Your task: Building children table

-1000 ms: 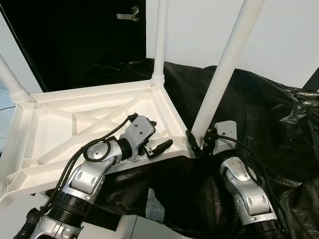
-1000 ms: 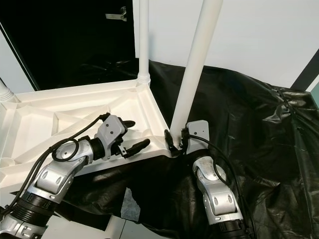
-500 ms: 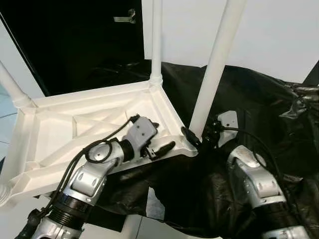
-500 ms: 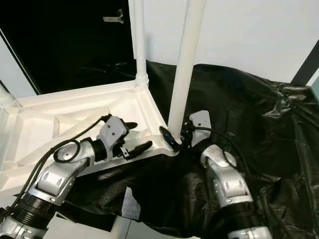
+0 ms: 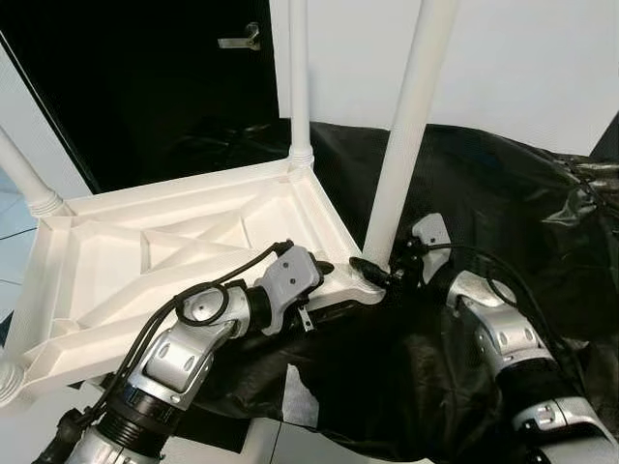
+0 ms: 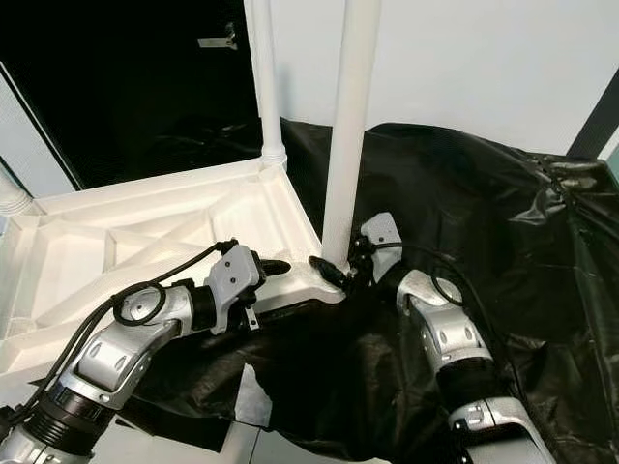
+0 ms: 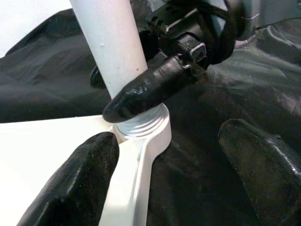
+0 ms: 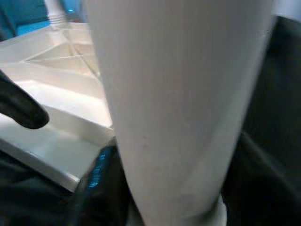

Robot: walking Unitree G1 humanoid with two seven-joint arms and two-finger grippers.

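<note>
The tabletop (image 5: 174, 261) lies upside down, ribbed underside up, resting partly on a black sheet (image 5: 503, 203), so that its corner sockets face upward to take the legs; the near leg (image 5: 406, 126) stands upright in the socket (image 7: 141, 125) at the corner closest to the robot's right, and its thread appears partly seated, which suggests the step in hand is screwing it home; the right gripper (image 5: 372, 274) is closed round the base of that leg just above the socket, one finger (image 7: 150, 89) wrapped across the front of it, probably to twist it or hold it plumb; the left gripper (image 5: 314, 290) sits at the tabletop's near edge beside the same corner, its fingers (image 7: 82, 183) spread apart with one on the white rim and the other over the sheet, gripping nothing that I can see, likely placed to steady the top against turning; a far leg (image 5: 298, 77) is already upright in the back corner, and another leg (image 5: 24, 174) rises at the robot's far left; a door handle (image 5: 237, 41) shows on the dark door behind; no brand, label or writing can be read on any part.
</note>
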